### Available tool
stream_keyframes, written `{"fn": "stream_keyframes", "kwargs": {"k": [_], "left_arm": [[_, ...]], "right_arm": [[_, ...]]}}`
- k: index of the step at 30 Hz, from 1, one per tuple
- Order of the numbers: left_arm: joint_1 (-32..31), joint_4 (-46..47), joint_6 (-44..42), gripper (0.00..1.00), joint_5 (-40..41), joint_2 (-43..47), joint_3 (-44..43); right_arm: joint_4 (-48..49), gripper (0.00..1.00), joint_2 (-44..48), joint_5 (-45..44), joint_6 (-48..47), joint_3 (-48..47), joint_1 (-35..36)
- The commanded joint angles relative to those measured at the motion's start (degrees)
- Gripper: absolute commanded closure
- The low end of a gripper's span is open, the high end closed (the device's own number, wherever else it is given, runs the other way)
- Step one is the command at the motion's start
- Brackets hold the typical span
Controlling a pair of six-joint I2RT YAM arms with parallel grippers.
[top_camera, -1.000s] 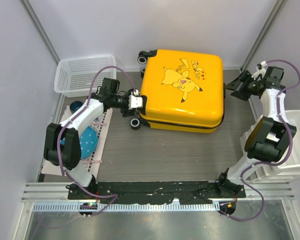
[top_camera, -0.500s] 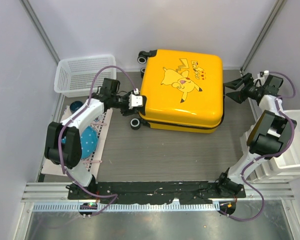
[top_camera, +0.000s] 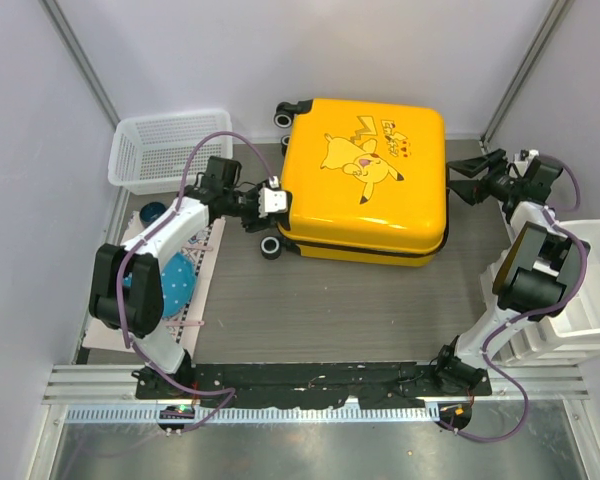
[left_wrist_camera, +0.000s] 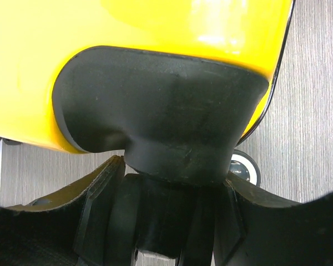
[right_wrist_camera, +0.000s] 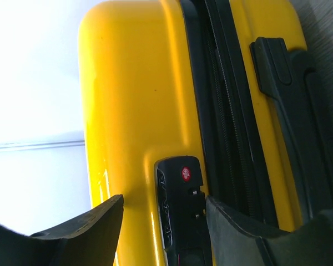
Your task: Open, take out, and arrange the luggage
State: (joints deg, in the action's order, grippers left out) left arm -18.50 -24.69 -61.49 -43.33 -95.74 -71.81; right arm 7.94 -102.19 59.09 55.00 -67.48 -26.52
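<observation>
Your luggage lies flat and zipped shut at the back of the counter, print side up, wheels to your left and lock side to your right. The left end effector is at the wheel end. In its wrist view the fingers stand on either side of the black caster mount and close against it, but you cannot tell from here whether they actually bite. The right end effector hangs just off the opposite side with its fingers spread and nothing between them, looking at the lock, with the zip band just beside it. Treat the shell as stiff, glossy and slippery: a pinch on the bare yellow face will probably skate off, and the case is too bulky to span. How heavy it is you cannot judge, since whatever is inside is hidden. Take hold of the black fittings instead. The caster mount should serve as an anchor on the left. On the right, use the handle or the zip pulls, which are likely docked at the lock, though they are not clearly visible. Expect the whole case to slide on the counter when you tug, so brace one end before pulling the other.
</observation>
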Motion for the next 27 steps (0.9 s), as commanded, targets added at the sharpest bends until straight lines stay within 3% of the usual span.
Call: {"fn": "stream_keyframes", "kwargs": {"k": [1, 7, 9, 13, 14, 17, 21, 24, 25, 26, 27], "left_arm": [[-2.59, 7.90, 1.29, 1.00, 0.53, 0.47, -1.05], [-7.41, 12.28, 6.38, 1.00, 0.79, 2.58, -1.93], [-8.74, 13.26, 8.92, 1.00, 1.32, 3.02, -2.63], [-11.90, 17.11, 12.71, 1.00, 2.37, 3.81, -2.55], [-12.26, 17.82, 13.41, 1.00, 2.72, 3.90, -2.37], [-12.96, 20.29, 16.31, 1.00, 3.52, 3.99, -1.58], [-13.84, 22.13, 20.17, 1.00, 3.34, 3.64, -0.53], [-14.54, 22.40, 22.64, 1.00, 3.60, 2.67, -0.26], [-14.72, 22.32, 23.43, 0.92, 4.13, 2.49, 0.00], [-14.72, 22.31, 24.22, 0.76, 4.83, 2.67, 0.70], [-14.55, 22.66, 25.10, 0.46, 5.44, 3.02, 1.32]], "right_arm": [[12.35, 0.37, 5.77, 9.46, 13.28, -2.21, 3.15], [7.10, 0.39, 5.86, 10.08, 10.15, -8.98, 2.18], [0.17, 0.39, 5.69, 9.82, 6.19, -11.35, 1.13], [-17.93, 0.36, 4.11, 5.35, -8.74, -15.83, -2.82], [-26.32, 0.36, 3.76, 1.94, -16.86, -18.62, -3.88], [-39.10, 0.34, 1.91, -5.53, -28.59, -24.44, -3.45], [-40.73, 0.30, 3.13, -13.88, -33.46, -26.38, -2.83], [-41.43, 0.28, 3.84, -15.14, -36.71, -28.58, -1.26], [-42.48, 0.28, 4.02, -14.80, -37.59, -29.63, -0.55], [-43.01, 0.28, 4.37, -14.79, -38.91, -29.98, 0.06], [-43.54, 0.28, 4.63, -14.62, -41.44, -30.34, 1.55]]}}
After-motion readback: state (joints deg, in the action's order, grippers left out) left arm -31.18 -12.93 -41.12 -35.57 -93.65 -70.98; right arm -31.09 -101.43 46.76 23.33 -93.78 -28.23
